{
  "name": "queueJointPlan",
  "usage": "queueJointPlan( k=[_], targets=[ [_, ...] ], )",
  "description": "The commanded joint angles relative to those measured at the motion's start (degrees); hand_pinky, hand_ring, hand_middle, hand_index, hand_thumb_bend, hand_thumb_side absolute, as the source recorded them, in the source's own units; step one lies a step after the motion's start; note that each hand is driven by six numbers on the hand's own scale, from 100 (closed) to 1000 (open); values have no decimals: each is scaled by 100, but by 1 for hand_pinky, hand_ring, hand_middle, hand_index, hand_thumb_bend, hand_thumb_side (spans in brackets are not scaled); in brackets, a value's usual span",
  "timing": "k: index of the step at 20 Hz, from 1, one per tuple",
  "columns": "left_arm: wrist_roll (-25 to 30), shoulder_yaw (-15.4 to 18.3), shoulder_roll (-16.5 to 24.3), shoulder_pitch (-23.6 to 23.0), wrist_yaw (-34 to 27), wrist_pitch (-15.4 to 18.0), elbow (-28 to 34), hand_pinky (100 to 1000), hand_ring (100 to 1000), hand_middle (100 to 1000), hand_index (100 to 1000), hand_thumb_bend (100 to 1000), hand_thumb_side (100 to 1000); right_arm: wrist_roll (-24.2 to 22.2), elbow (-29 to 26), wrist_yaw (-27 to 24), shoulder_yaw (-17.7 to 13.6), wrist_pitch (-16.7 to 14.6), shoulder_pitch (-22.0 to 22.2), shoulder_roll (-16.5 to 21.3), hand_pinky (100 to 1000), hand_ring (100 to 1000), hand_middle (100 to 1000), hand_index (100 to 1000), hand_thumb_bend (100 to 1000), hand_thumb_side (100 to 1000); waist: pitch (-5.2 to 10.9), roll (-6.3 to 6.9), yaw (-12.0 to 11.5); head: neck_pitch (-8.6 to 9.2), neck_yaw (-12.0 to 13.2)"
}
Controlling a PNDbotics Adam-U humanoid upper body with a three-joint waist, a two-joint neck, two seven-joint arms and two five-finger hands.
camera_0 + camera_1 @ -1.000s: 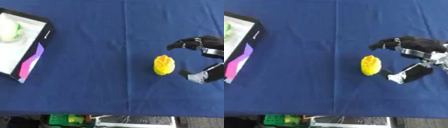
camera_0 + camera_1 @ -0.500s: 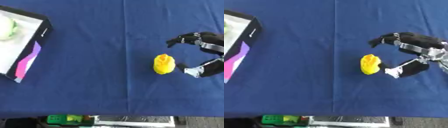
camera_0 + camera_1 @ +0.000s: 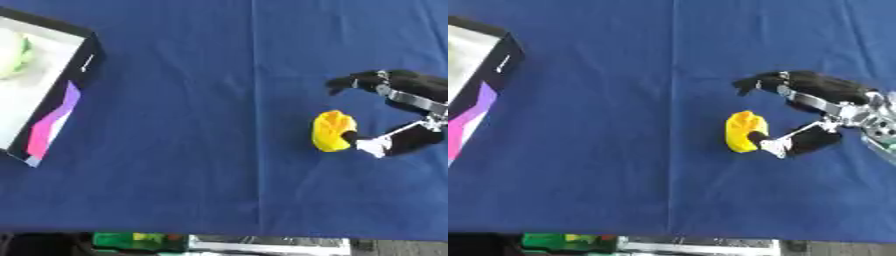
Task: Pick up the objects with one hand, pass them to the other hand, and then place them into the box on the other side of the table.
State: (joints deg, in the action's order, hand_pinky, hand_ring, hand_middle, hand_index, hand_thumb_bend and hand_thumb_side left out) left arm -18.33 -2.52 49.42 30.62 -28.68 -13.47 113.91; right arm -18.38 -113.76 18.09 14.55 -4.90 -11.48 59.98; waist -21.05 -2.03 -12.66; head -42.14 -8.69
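The right hand point(image 3: 820, 117) comes in from the right edge and lies low over the blue cloth point(image 3: 192, 150), spread wide. Its fingers point(image 3: 756, 81) reach out to the left in a dark curve, and its thumb point(image 3: 767, 141) stretches out below them, so the two form an open fork. The yellow object point(image 3: 740, 131) sits on the cloth at the mouth of that fork, just left of the palm. The thumb's dark tip touches the object's right side; the fingers stay apart from it, above and a little to the right. Nothing is gripped: the hand only brushes the object with the thumb and has not closed round it.

Far to the left of the hand, well apart from the object, stands the box point(image 3: 66, 95), open at the top, with black walls and a pink and purple patch on its near side. Inside it, at the far end, lies a pale green thing point(image 3: 12, 56).

The left hand shows in neither view.
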Motion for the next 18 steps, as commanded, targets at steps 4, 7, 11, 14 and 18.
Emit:
queueJointPlan(
  k=[4,7,11,14,18],
  targets=[
    [-24,138,115,92,-70,16,68,922,780,758,872,110,876,-241,-84,148,-53,166,65,21,963,910,820,984,199,301,39,-2,-61,141,-38],
    [-31,141,100,113,-75,28,68,921,780,756,870,110,874,-185,-84,282,-84,301,121,-10,966,914,823,985,220,283,3,-14,-97,188,-75],
    [-24,150,76,126,-54,121,68,919,778,751,865,105,868,49,-84,544,-111,449,202,-57,966,913,823,981,207,298,-47,-16,-142,260,-165],
    [-7,142,62,90,-3,172,68,918,777,749,863,104,870,297,-84,780,-113,552,237,-67,964,909,820,976,201,299,-72,-10,-147,315,-233],
    [10,133,38,52,52,199,68,916,776,744,860,101,871,441,-84,1066,-104,657,279,-76,958,891,806,966,230,235,-102,-5,-148,382,-307]
  ],
)
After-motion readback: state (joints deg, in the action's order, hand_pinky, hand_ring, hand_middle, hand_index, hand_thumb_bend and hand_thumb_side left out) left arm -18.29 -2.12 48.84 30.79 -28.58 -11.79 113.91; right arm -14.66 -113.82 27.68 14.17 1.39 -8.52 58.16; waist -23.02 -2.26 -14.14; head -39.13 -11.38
